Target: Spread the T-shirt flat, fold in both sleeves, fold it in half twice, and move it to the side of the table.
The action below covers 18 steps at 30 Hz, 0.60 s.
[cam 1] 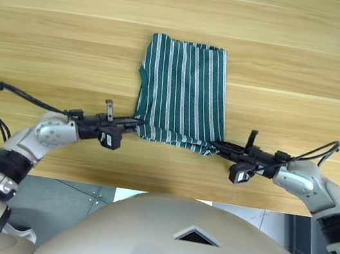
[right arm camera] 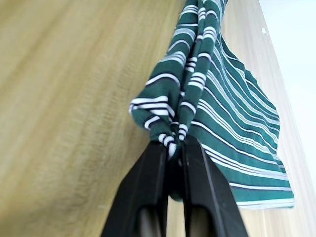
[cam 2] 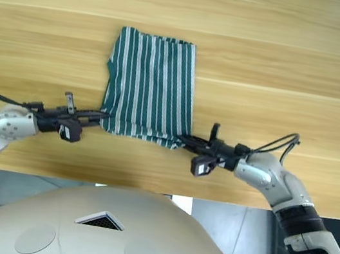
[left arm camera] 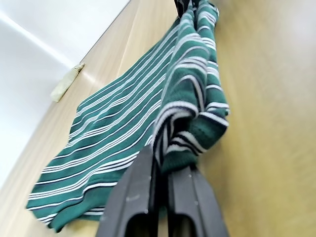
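T-shirt (cam 1: 182,90) mid table (cam 1: 55,30); L gripper (cam 1: 139,123) & R gripper (cam 1: 214,145) at its near corners.

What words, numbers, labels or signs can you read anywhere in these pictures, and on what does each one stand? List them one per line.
No readable text anywhere.
T-shirt: green with white stripes, no print showing.
The table: bare wood grain, no label.
Behind the left claw and right claw, both shut on the T-shirt: a pale patch each, too small to read.
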### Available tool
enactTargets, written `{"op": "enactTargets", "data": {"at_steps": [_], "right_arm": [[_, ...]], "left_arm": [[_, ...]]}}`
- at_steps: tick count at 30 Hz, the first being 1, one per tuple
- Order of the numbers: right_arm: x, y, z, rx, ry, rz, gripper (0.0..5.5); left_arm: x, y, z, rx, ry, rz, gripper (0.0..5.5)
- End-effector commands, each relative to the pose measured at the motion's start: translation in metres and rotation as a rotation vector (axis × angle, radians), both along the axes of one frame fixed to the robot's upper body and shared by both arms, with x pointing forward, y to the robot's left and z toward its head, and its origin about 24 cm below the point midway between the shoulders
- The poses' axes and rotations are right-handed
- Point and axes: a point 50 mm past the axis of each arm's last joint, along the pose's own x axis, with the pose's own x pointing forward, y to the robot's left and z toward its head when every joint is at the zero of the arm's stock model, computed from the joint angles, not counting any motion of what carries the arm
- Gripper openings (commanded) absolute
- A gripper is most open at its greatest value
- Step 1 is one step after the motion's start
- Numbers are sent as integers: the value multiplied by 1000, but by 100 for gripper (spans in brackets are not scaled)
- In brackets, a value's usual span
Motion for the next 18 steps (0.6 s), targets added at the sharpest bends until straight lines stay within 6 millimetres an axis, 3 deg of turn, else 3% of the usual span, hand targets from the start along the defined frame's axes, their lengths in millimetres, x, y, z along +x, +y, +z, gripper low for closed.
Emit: {"op": "enactTargets", "data": {"at_steps": [1, 3, 5, 11, 14, 18], "right_arm": [[-30, -18, 5, -7, 145, -56, 18], [-39, -19, 16, 45, 196, -89, 18], [-30, -16, 28, 109, 168, -127, 18], [4, 0, 45, 259, 66, -175, 18], [20, 6, 54, 319, 29, -197, 18], [42, 18, 51, 329, 20, -202, 18]], "left_arm": [[-65, -13, -20, -11, 289, -44, 3], [-77, -18, -10, -63, 345, -31, 3], [-74, -19, 1, -111, 334, -1, 3], [-18, -20, 26, -354, 180, 253, 3], [-10, -20, 26, -401, 161, 318, 3], [-1, -22, 25, -474, 150, 396, 3]]}}
